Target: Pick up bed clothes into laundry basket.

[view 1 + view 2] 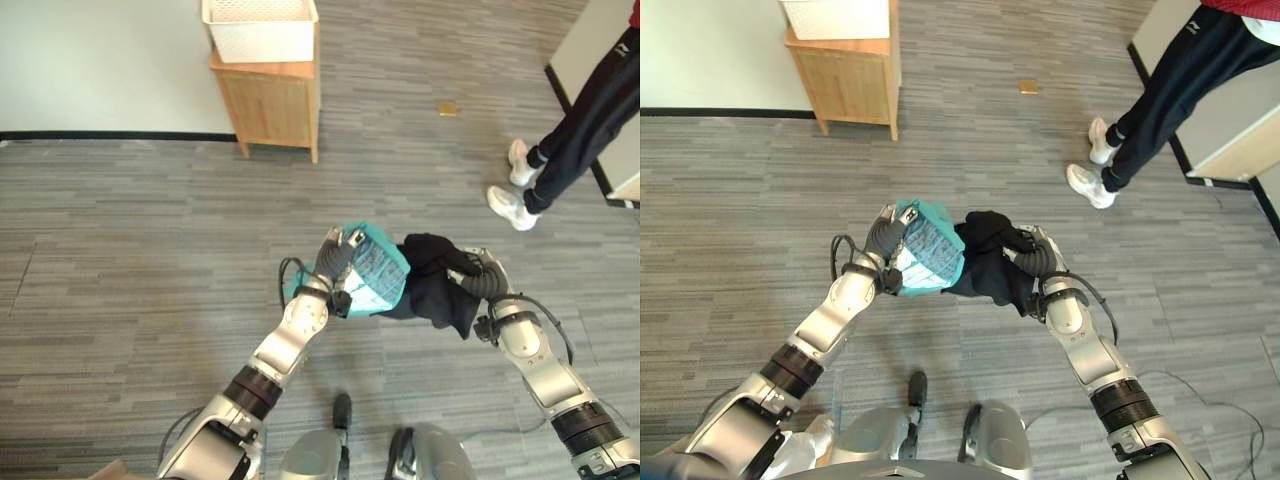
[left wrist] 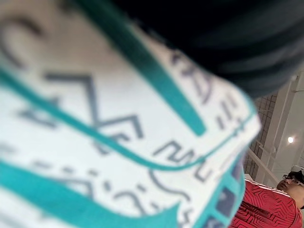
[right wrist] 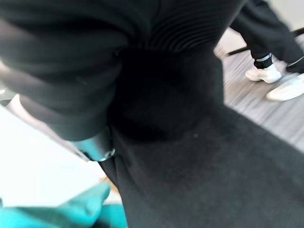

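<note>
Clothes, two pieces, held up together above the grey floor (image 1: 120,260) between both hands: a teal patterned cloth (image 1: 375,268) on the robot's left, a black garment (image 1: 437,285) on its right, the two touching. Left hand (image 1: 338,256): against the teal cloth's near side, fingers curled over its top edge, gripping it. Right hand (image 1: 1032,252): at the black garment's far side, fingers buried in the fabric, gripping it. White laundry basket (image 1: 262,28): on a small wooden cabinet (image 1: 272,98), well apart, by the wall. Person (image 1: 585,115): standing to the right, dark trousers, white shoes.
</note>
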{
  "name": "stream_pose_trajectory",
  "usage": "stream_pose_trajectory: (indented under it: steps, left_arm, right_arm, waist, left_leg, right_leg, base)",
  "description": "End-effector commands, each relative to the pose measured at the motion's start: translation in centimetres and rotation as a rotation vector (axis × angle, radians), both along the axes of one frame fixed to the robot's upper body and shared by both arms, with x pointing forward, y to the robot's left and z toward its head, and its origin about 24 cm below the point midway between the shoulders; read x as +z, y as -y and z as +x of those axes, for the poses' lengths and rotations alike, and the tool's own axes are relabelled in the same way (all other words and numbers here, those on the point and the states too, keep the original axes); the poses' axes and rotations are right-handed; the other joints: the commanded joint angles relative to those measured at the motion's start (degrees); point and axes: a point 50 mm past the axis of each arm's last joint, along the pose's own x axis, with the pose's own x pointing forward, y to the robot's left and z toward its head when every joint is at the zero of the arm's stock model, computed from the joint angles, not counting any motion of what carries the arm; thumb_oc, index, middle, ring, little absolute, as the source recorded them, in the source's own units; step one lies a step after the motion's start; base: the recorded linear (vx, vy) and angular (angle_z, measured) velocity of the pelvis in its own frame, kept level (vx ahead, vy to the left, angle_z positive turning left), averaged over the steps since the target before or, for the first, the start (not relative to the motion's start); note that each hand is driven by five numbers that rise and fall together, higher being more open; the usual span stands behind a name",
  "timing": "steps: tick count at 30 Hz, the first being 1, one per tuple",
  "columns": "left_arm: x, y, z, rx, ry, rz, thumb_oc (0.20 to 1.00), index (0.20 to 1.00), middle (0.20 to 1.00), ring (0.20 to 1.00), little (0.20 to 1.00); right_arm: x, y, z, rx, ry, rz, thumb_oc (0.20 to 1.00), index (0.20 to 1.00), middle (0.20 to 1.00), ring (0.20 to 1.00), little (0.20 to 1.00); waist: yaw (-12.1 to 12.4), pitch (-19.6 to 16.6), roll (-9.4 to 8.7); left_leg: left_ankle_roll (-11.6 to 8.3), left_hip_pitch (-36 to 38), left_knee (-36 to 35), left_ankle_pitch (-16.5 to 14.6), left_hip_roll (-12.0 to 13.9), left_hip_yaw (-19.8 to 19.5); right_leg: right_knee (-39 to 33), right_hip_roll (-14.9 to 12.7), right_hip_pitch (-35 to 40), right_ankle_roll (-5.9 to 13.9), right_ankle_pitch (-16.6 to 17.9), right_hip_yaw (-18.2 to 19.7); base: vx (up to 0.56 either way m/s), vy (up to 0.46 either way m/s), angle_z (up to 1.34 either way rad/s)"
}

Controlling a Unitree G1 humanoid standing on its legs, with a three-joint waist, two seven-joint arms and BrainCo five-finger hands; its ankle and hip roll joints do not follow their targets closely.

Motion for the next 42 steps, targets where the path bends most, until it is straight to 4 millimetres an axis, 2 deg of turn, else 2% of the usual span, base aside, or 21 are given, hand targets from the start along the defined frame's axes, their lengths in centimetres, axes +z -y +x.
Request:
stream_pose_trajectory:
  steps: [1,4,6,8,10,11,13,16,18,21,24,27,29,31,32,33,35,37,39,40,42]
  left_arm:
    - [2.9,2.4,0.2,-0.065,0.135,-0.047,0.200,0.200,0.200,0.200,0.200]
    - [3.0,1.9,0.6,-0.032,0.146,-0.044,0.200,0.200,0.200,0.200,0.200]
    - [2.7,2.0,0.5,-0.038,0.143,-0.030,0.200,0.200,0.200,0.200,0.200]
    - [2.0,1.8,0.1,-0.029,0.119,-0.051,0.200,0.200,0.200,0.200,0.200]
    - [1.3,1.6,-0.3,-0.035,0.086,-0.082,0.200,0.200,0.200,0.200,0.200]
    - [1.5,1.4,-0.3,-0.035,0.088,-0.090,0.200,0.200,0.200,0.200,0.200]
    - [1.9,1.1,-0.1,-0.017,0.100,-0.085,0.200,0.200,0.200,0.200,0.200]
    - [2.1,0.7,0.2,0.004,0.103,-0.070,0.200,0.200,0.200,0.200,0.200]
    - [1.6,-0.2,0.3,0.042,0.094,-0.044,0.200,0.200,0.200,0.200,0.200]
    - [1.1,-1.0,0.3,0.066,0.092,0.003,0.200,0.200,0.200,0.200,0.200]
    - [1.1,-1.1,0.5,0.073,0.093,0.033,0.200,0.200,0.200,0.200,0.200]
    - [0.7,-1.5,0.5,0.080,0.075,0.045,0.200,0.200,0.200,0.200,0.200]
    - [0.7,-1.2,0.2,0.056,0.075,0.051,0.200,0.200,0.200,0.200,0.200]
    - [0.7,-1.0,0.1,0.043,0.078,0.063,0.200,0.200,0.200,0.200,0.200]
    - [0.7,-1.1,0.1,0.043,0.079,0.063,0.200,0.200,0.200,0.200,0.200]
    - [0.6,-0.8,0.0,0.031,0.078,0.069,0.200,0.200,0.200,0.200,0.200]
    - [1.0,-1.0,0.3,0.054,0.083,0.069,0.200,0.200,0.200,0.200,0.200]
    - [1.6,-1.1,0.7,0.055,0.102,0.069,0.200,0.200,0.200,0.200,0.200]
    - [1.9,-0.8,0.7,0.044,0.111,0.064,0.200,0.200,0.200,0.200,0.200]
    - [1.8,-0.7,0.6,0.040,0.111,0.062,0.200,0.200,0.200,0.200,0.200]
    - [1.9,-0.9,0.6,0.038,0.118,0.061,0.200,0.200,0.200,0.200,0.200]
  right_arm:
    - [4.5,0.7,1.3,-0.009,0.188,-0.020,0.200,0.200,0.200,0.200,0.200]
    - [6.2,1.5,1.5,-0.041,0.251,-0.065,0.200,0.200,0.200,0.200,0.200]
    - [7.4,2.1,1.4,-0.057,0.298,-0.080,0.200,0.200,0.200,0.200,0.200]
    - [8.2,2.3,1.4,-0.049,0.327,-0.086,0.200,0.200,0.200,0.200,0.200]
    - [8.2,2.6,1.1,-0.057,0.331,-0.075,0.200,0.200,0.200,0.200,0.200]
    - [8.3,2.7,0.9,-0.056,0.334,-0.072,0.200,0.200,0.200,0.200,0.200]
    - [8.3,2.4,1.0,-0.049,0.338,-0.068,0.200,0.200,0.200,0.200,0.200]
    - [8.0,2.2,1.1,-0.042,0.319,-0.078,0.200,0.200,0.200,0.200,0.200]
    - [7.5,2.1,1.3,-0.029,0.298,-0.089,0.200,0.200,0.200,0.200,0.200]
    - [7.4,2.3,1.5,-0.026,0.289,-0.124,0.200,0.200,0.200,0.200,0.200]
    - [8.0,2.9,1.7,-0.056,0.311,-0.143,0.200,0.200,0.200,0.200,0.200]
    - [7.6,2.7,1.7,-0.052,0.292,-0.142,0.200,0.200,0.200,0.200,0.200]
    - [6.5,2.3,1.4,-0.044,0.258,-0.119,0.200,0.200,0.200,0.200,0.200]
    - [6.3,2.1,1.5,-0.034,0.247,-0.134,0.200,0.200,0.200,0.200,0.200]
    - [6.3,2.0,1.5,-0.034,0.247,-0.133,0.200,0.200,0.200,0.200,0.200]
    - [6.3,2.0,1.5,-0.029,0.246,-0.145,0.200,0.200,0.200,0.200,0.200]
    - [7.1,1.8,1.6,-0.025,0.270,-0.166,0.200,0.200,0.200,0.200,0.200]
    - [8.6,1.7,2.0,-0.021,0.320,-0.208,0.200,0.200,0.200,0.200,0.200]
    - [10.2,2.1,2.0,-0.032,0.372,-0.244,0.200,0.200,0.200,0.200,0.200]
    - [11.6,2.5,1.9,-0.047,0.420,-0.262,0.200,0.200,0.200,0.200,0.200]
    - [14.0,3.5,1.6,-0.091,0.508,-0.284,0.200,0.200,0.200,0.200,0.200]
  waist:
    - [-2.2,-1.6,-0.41]
    - [-3.9,-2.2,0.18]
    - [-4.8,-3.8,-0.92]
    - [-5.3,-5.6,0.74]
    - [-3.8,-5.2,-0.07]
    - [-2.6,-4.5,-1.12]
    - [-0.2,-3.5,-2.56]
    - [2.5,-3.4,-2.90]
    - [4.3,-4.3,-2.18]
    - [6.4,-5.6,-0.18]
    - [7.8,-6.0,0.38]
    - [7.6,-7.9,0.11]
    - [8.0,-8.1,-2.42]
    - [7.8,-8.1,-3.62]
    - [7.9,-8.2,-3.50]
    - [6.9,-7.6,-2.99]
    - [5.3,-7.3,-0.53]
    - [4.6,-6.6,-0.71]
    - [3.9,-6.7,-1.03]
    - [3.0,-6.7,-1.63]
    - [1.9,-7.4,-2.04]
  left_leg:
    - [-4.43,7.4,-1.1,-10.4,7.5,1.8]
    - [-5.92,13.6,-0.8,-14.9,10.2,-0.5]
    - [-6.86,15.3,2.5,-16.8,10.5,-2.8]
    - [-9.50,13.4,13.9,-12.9,13.3,-3.1]
    - [-9.75,5.2,31.4,-2.8,14.3,-3.2]
    - [-8.50,0.6,40.3,-1.4,13.0,-4.4]
    - [-7.36,-5.1,46.3,-4.0,10.5,-3.6]
    - [-7.09,-11.3,39.5,-6.1,9.4,-0.3]
    - [-5.68,-12.6,26.1,-5.9,7.2,2.1]
    - [-5.83,-12.4,9.2,2.3,8.3,9.1]
    - [-6.17,-15.2,3.8,5.7,9.6,19.0]
    - [-4.05,-12.8,1.3,5.7,8.7,20.4]
    - [-1.53,-10.3,1.7,4.1,7.4,22.8]
    - [0.02,-6.8,1.1,1.7,6.2,22.6]
    - [-0.02,-7.1,1.1,1.9,6.5,22.8]
    - [0.04,-3.6,0.5,0.3,6.9,20.9]
    - [-0.25,-0.1,-0.5,-1.3,9.1,19.5]
    - [-1.13,2.1,-0.7,-2.9,8.8,16.8]
    - [-2.25,3.2,-0.8,-3.8,8.6,14.5]
    - [-3.36,4.3,-0.7,-5.1,8.6,12.6]
    - [-4.85,5.7,-1.0,-5.9,9.6,10.1]
  right_leg:
    - [-17.6,-1.5,2.5,2.70,12.4,-0.1]
    - [-20.9,-4.3,-0.8,4.64,16.0,-1.2]
    - [-20.8,-5.0,1.0,4.07,18.4,0.1]
    - [-20.7,-2.9,4.6,2.60,18.0,-0.6]
    - [-21.5,-1.5,10.0,-0.65,16.4,-1.6]
    - [-22.6,-0.9,13.3,-1.95,15.5,-1.4]
    - [-23.5,-0.2,17.4,-2.96,13.1,-0.5]
    - [-24.1,1.0,21.6,-3.11,10.1,1.0]
    - [-24.2,3.1,24.0,-2.99,7.7,2.9]
    - [-24.2,6.0,28.1,-2.94,3.8,3.2]
    - [-24.2,7.2,31.9,-2.69,1.0,1.3]
    - [-23.6,8.1,33.9,-2.42,0.2,1.7]
    - [-12.5,7.9,32.4,0.61,1.8,1.6]
    - [-1.8,4.8,28.1,6.86,7.0,-0.1]
    - [-1.9,5.1,27.9,6.78,7.2,0.0]
    - [8.2,3.4,23.3,7.60,12.6,-1.7]
    - [14.8,0.3,16.6,7.60,13.6,-3.5]
    - [10.8,-4.1,13.7,6.16,11.0,-5.0]
    - [3.0,-4.3,12.9,4.19,9.3,-3.7]
    - [-5.7,-4.2,13.1,3.36,8.0,-1.7]
    - [-15.6,-4.4,11.9,3.51,10.4,1.4]
  base:
    - [0.62,-0.238,0.88]
    - [0.54,-0.222,0.51]
    - [0.50,-0.296,0.55]
    - [0.47,-0.311,0.98]
    - [0.35,-0.393,0.68]
    - [0.36,-0.442,0.07]
    - [0.38,-0.364,-0.15]
    - [0.47,-0.141,-0.45]
    - [0.58,-0.018,-0.63]
    - [0.58,0.006,-0.90]
    - [0.50,-0.001,-0.25]
    - [0.49,0.028,0.00]
    - [0.47,0.020,0.15]
    - [0.36,0.018,-0.06]
    - [0.36,-0.027,-0.12]
    - [0.34,-0.008,0.06]
    - [0.43,-0.001,0.42]
    - [0.40,-0.119,0.71]
    - [0.35,-0.227,0.83]
    - [0.33,-0.281,1.03]
    - [0.39,-0.344,0.96]
